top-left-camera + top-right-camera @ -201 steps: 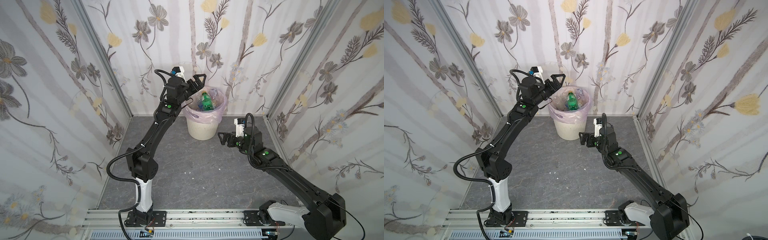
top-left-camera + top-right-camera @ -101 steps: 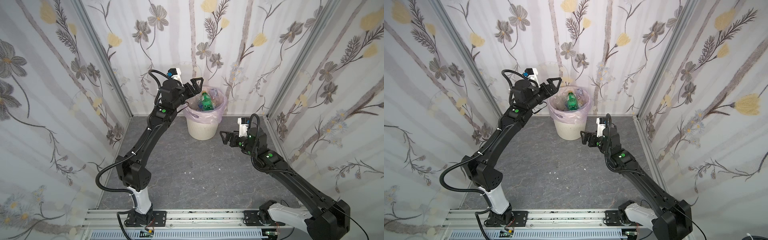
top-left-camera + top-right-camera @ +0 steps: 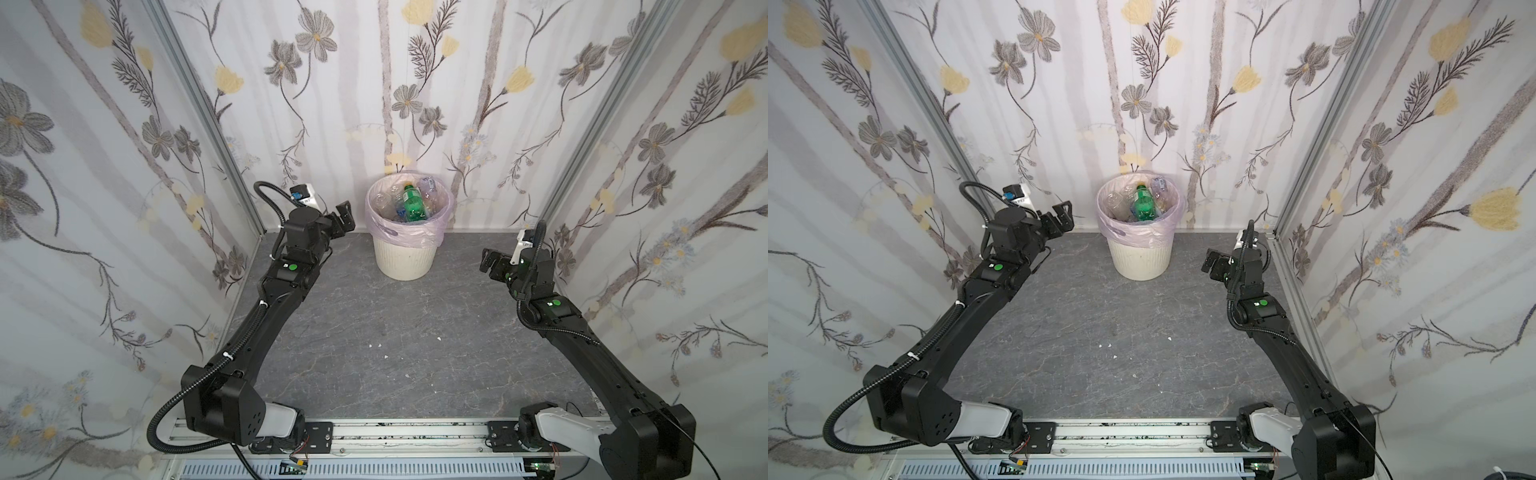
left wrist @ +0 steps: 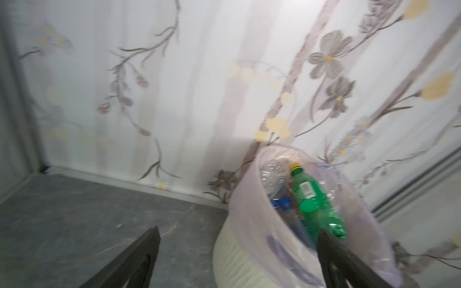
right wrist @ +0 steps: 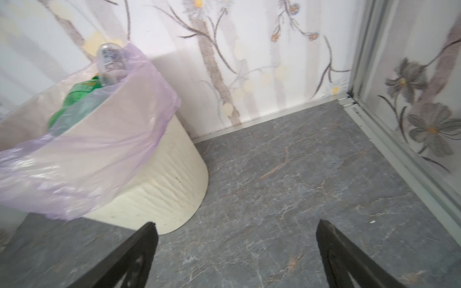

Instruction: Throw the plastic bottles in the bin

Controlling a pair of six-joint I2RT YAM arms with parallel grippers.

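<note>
**Both arms back away from the bin; no bottle left on the floor**

A second ago the left gripper (image 3: 345,216) hung over the bin's rim. Now it sits lower and further left, just beside the round cream-white ribbed plastic bin (image 3: 401,259) at the upper centre of both top views. The right gripper (image 3: 490,262) has swung away from the middle towards the right edge of the floor and now stands well apart from the bin. The bin itself has not shifted.

Both pairs of jaws stand wide apart with nothing between them. The left wrist view shows the bin, bare floor and the wall past its fingers, and the right wrist view shows bare floor and the bin's side.

The plastic bottles (image 3: 405,203) lie heaped inside the translucent pale pink bag (image 3: 415,235) that lines the bin. A green bottle with a yellow cap (image 3: 411,204) lies on top, with clear ones around it. One clear bottle pokes above the rim in the right wrist view.

The grey marbled floor (image 3: 395,316) carries no bottle in any view, only a few small white specks (image 3: 379,345) near the centre. Judging from this, the last drop is done and the arms are retreating. The task looks complete, unless a bottle lies hidden behind an arm or the bin.
</note>
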